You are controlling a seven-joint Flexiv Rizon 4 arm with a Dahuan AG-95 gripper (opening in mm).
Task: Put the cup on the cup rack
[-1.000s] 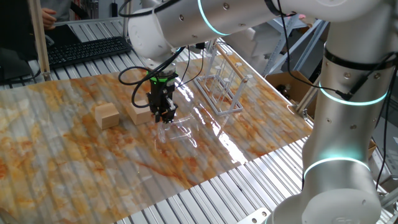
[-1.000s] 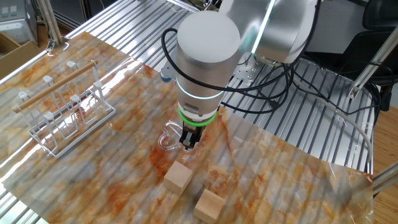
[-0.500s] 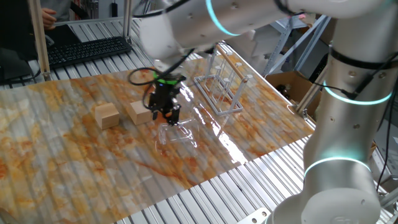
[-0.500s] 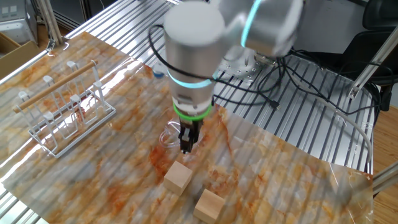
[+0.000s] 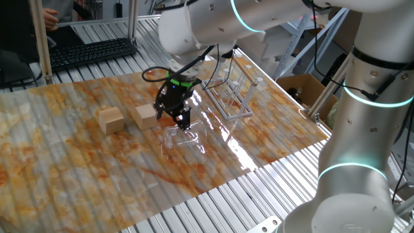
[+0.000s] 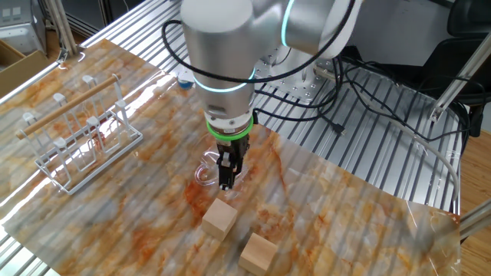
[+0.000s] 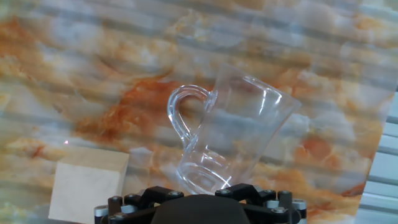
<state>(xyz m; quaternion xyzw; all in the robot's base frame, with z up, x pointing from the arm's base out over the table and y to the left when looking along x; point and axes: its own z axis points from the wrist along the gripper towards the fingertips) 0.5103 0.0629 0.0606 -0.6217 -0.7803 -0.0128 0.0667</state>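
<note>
hand view shows you the clear glass cup with a round handle point(image 7: 233, 134) lying tipped on the orange marbled desk point(image 7: 93, 68), right under the black gripper point(image 6: 226, 170). a tan wooden cube point(image 7: 87, 190) sits just beside it. you cannot tell if the jaws are spread or pinching the cup. you look to be at the grabbing step. next you need a firm hold near the cup's base, then lift it and carry it to the white peg cup rack point(image 6: 80, 142), well apart.
</note>
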